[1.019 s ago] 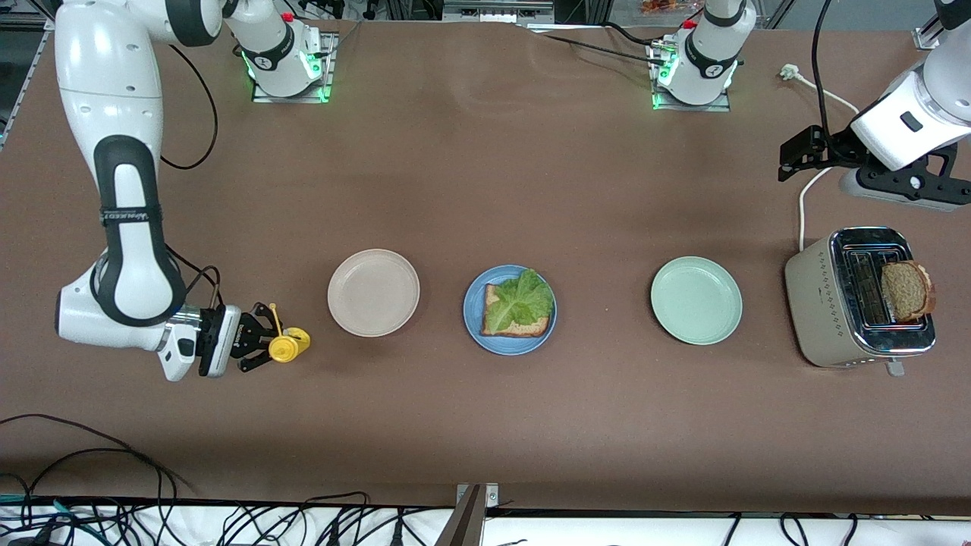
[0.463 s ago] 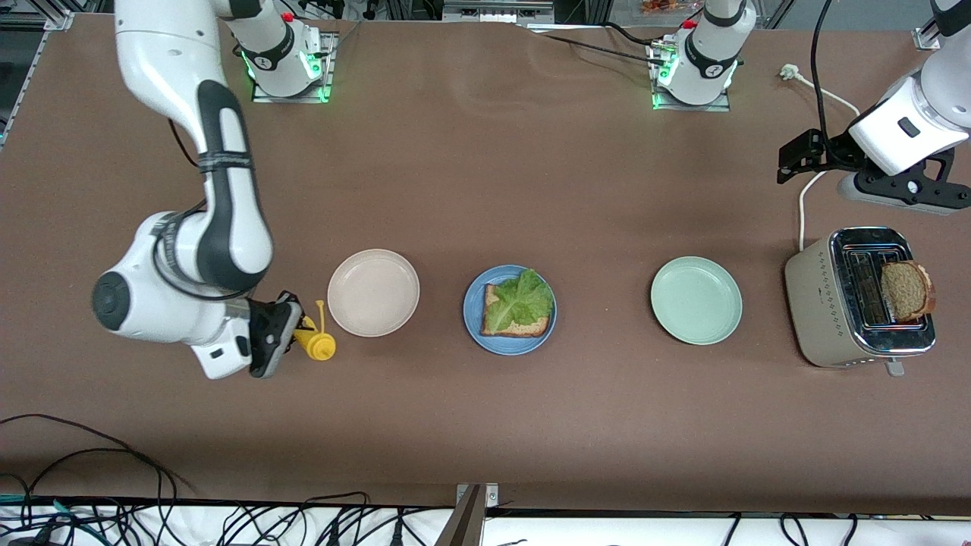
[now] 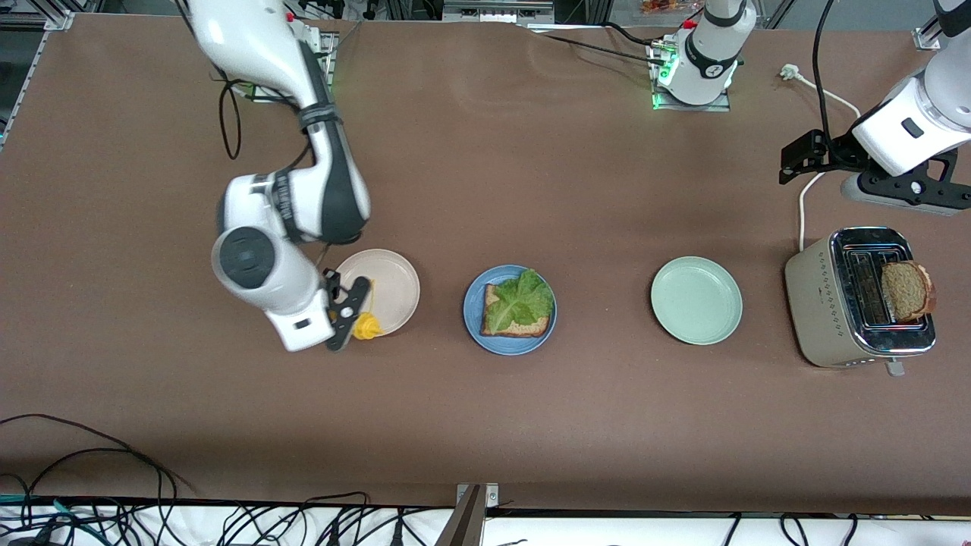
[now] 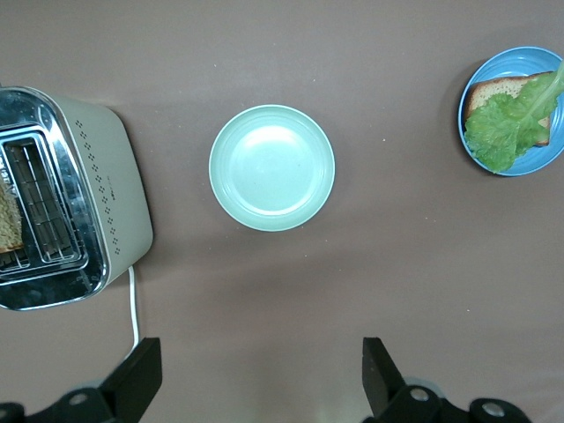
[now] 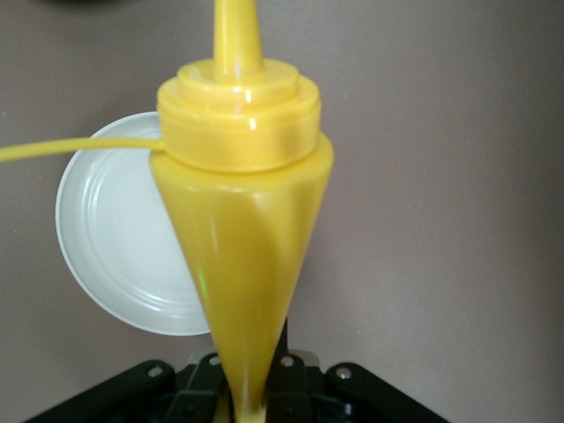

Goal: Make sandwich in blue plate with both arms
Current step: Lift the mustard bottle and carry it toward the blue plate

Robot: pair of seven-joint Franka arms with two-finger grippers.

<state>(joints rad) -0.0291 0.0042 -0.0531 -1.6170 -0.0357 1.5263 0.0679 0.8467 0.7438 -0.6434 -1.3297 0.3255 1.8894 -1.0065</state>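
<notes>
The right gripper (image 3: 356,315), pinching a yellow squeeze bottle (image 3: 367,327) between its jaws, is seen carried from the right arm's end of the tabletop (image 3: 485,425) to the edge of the cream plate (image 3: 383,284), where it is held over that plate's rim at about seven o'clock; a second earlier it hung well clear of the plate, with the arm stretched out along the table's end. In the right wrist view the bottle (image 5: 240,211) is shown squeezed at its base, nozzle pointing away from the jaws, with the cream plate (image 5: 106,247) beneath it.

The left gripper (image 3: 806,152) is found almost unmoved over the tabletop near the toaster (image 3: 823,303), at the toaster's twelve o'clock, its jaws spread wide and empty.

The sandwich is only half built: one slice of brown bread (image 3: 523,327) is laid in the blue plate (image 3: 474,318), covered by a ruffled green lettuce leaf (image 3: 520,302) whose tip reaches the rim at about one o'clock. The blue plate is set between the cream plate and the mint-green plate (image 3: 696,300). The second slice (image 3: 906,290) is seen standing in a toaster slot.
</notes>
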